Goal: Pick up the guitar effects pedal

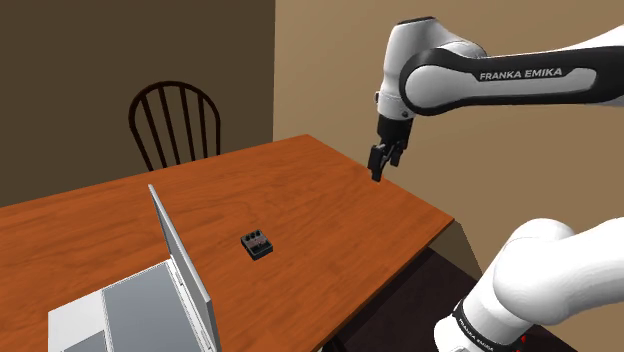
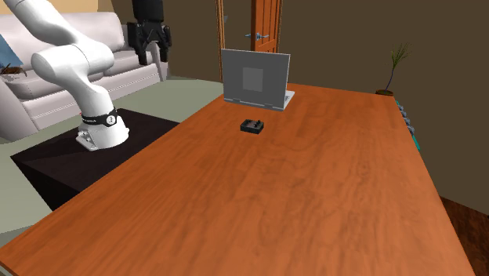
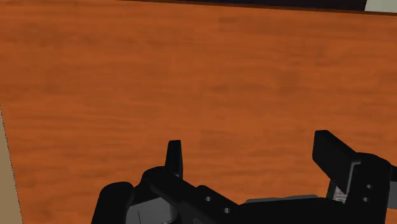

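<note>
Spread-fingered tool [image 3: 249, 141] hangs empty over reddish wooden table [image 1: 300, 190] (pedal [image 1: 257, 244] well apart), brown walls [image 1: 100, 50] behind.

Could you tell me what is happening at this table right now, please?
The white robot arm is meant to pick up the small black pedal. The pedal lies on the wooden table, close to the open laptop. Nothing is held yet: the gripper hangs open and empty above the table, well away from the pedal. In the wrist view its fingers stand apart over bare wood.
</note>
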You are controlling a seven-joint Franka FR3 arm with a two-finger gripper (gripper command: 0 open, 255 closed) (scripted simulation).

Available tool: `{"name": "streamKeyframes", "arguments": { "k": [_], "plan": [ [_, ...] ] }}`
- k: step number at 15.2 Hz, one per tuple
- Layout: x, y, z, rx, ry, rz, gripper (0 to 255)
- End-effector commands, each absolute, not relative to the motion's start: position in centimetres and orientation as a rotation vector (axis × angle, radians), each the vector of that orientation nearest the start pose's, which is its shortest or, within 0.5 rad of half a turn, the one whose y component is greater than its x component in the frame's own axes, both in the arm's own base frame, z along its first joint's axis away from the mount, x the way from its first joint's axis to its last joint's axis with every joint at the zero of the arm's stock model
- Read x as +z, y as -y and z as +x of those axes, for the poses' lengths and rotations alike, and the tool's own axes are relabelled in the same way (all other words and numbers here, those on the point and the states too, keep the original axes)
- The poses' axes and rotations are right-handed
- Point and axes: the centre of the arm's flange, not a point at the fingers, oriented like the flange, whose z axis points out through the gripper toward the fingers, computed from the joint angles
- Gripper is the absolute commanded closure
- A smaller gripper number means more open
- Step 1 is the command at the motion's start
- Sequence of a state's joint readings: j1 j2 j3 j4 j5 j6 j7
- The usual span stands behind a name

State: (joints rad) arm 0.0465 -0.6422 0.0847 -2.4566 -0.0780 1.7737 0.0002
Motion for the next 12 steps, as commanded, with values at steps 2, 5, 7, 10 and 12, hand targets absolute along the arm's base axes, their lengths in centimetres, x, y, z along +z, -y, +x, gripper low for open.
{"name": "streamKeyframes", "arguments": {
  "k": [2,5,7,10,12],
  "plan": [
    [48.9,-6.5,36.7,0.008,0.259,-3.260,0],
    [46.5,-8.6,38.4,-0.036,0.304,-3.257,0],
    [44.9,-10.1,39.5,-0.066,0.334,-3.254,0],
    [42.5,-12.4,41.2,-0.110,0.379,-3.248,0],
    [40.9,-14.0,42.4,-0.140,0.410,-3.243,0]
  ]
}}
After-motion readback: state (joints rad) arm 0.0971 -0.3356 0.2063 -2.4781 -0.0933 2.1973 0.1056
